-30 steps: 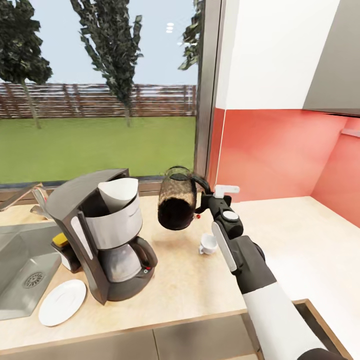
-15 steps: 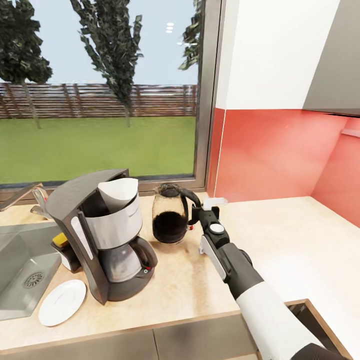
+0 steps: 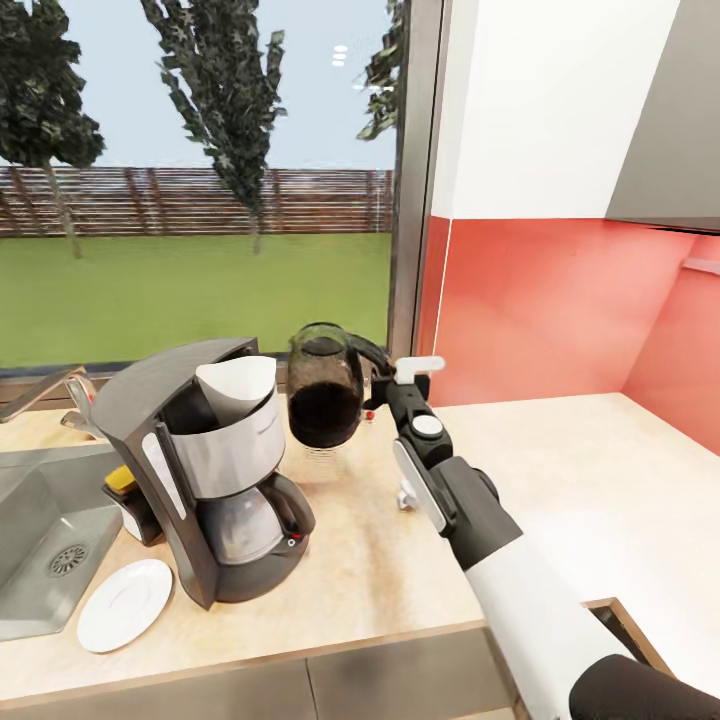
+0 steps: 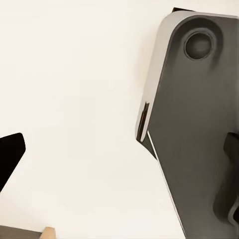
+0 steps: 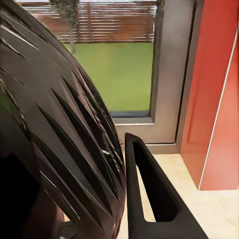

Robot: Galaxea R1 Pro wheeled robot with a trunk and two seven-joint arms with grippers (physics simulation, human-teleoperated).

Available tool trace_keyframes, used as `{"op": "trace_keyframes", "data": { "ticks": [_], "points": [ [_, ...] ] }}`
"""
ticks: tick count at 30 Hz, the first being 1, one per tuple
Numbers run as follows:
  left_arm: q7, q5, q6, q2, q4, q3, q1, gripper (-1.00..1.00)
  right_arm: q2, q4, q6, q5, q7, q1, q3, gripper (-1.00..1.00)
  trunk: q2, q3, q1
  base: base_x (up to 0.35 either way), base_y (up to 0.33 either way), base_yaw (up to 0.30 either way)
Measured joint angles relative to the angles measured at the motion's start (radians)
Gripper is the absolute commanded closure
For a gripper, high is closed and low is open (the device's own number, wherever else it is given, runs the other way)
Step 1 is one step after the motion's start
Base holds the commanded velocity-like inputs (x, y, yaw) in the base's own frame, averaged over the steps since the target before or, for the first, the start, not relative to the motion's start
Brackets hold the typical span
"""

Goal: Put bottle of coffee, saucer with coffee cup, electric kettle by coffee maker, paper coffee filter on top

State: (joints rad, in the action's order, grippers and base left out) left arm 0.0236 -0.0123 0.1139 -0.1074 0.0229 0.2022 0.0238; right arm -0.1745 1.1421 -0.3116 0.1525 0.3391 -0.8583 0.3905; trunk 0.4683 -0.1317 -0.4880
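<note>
The dark glass electric kettle (image 3: 325, 395) hangs tilted above the countertop (image 3: 560, 470), just right of the coffee maker (image 3: 215, 470). My right gripper (image 3: 378, 395) is shut on its handle. In the right wrist view the kettle's ribbed handle (image 5: 55, 139) looms close beside one of my fingers (image 5: 149, 194). A white paper filter (image 3: 238, 385) sits in the top of the coffee maker. The white saucer (image 3: 125, 603) lies at the counter's front left. The coffee cup (image 3: 405, 495) peeks out from behind my right forearm. The bottle of coffee is out of view.
A steel sink (image 3: 40, 540) with a faucet occupies the left end of the counter. A yellow item (image 3: 122, 478) sits behind the coffee maker. A window and red wall back the counter. The left wrist view shows a white surface and a grey robot panel (image 4: 199, 124).
The kettle dropped to the counter half a second ago, and is now raised again and shifted left, closer to the coffee maker. My right arm moved with it.
</note>
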Motion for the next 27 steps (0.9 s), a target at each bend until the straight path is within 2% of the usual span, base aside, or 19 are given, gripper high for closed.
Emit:
{"op": "trace_keyframes", "data": {
  "ticks": [7, 10, 11, 13, 21, 27],
  "points": [
    [-0.001, -0.001, -0.001, 0.0, 0.0, 0.0, 0.0, -1.0, 0.0, 0.041, 0.0, -0.005, -0.004, -0.039, -0.001, 1.0, 0.0, 0.0, 0.0, 0.0, 0.0, 0.0],
    [-0.001, -0.001, -0.001, 0.001, 0.0, 0.0, 0.0, -1.0, 0.0, 0.025, 0.001, 0.001, -0.003, -0.053, -0.003, 1.0, 0.0, 0.0, 0.0, 0.0, 0.0, 0.0],
    [-0.001, -0.001, -0.001, 0.001, 0.0, 0.0, 0.0, -1.0, 0.0, -0.005, -0.005, -0.013, 0.044, -0.053, -0.004, 1.0, 0.0, 0.0, 0.0, 0.0, 0.0, 0.0],
    [-0.001, -0.002, -0.001, 0.001, 0.0, -0.001, 0.0, -1.0, 0.0, -0.035, 0.004, 0.009, 0.037, -0.053, -0.002, 1.0, 0.0, 0.0, 0.0, 0.0, 0.0, 0.0],
    [-0.002, -0.003, -0.001, 0.002, -0.002, -0.002, 0.0, -1.0, 0.006, -0.114, 0.01, 0.0, 0.039, -0.053, -0.006, 1.0, 0.0, 0.0, 0.0, 0.0, 0.0, 0.0],
    [-0.002, -0.003, -0.001, 0.002, -0.003, -0.002, 0.0, -1.0, 0.008, -0.192, 0.082, 0.0, 0.04, -0.053, -0.005, 1.0, 0.0, 0.0, 0.0, 0.0, 0.0, 0.0]
  ]
}}
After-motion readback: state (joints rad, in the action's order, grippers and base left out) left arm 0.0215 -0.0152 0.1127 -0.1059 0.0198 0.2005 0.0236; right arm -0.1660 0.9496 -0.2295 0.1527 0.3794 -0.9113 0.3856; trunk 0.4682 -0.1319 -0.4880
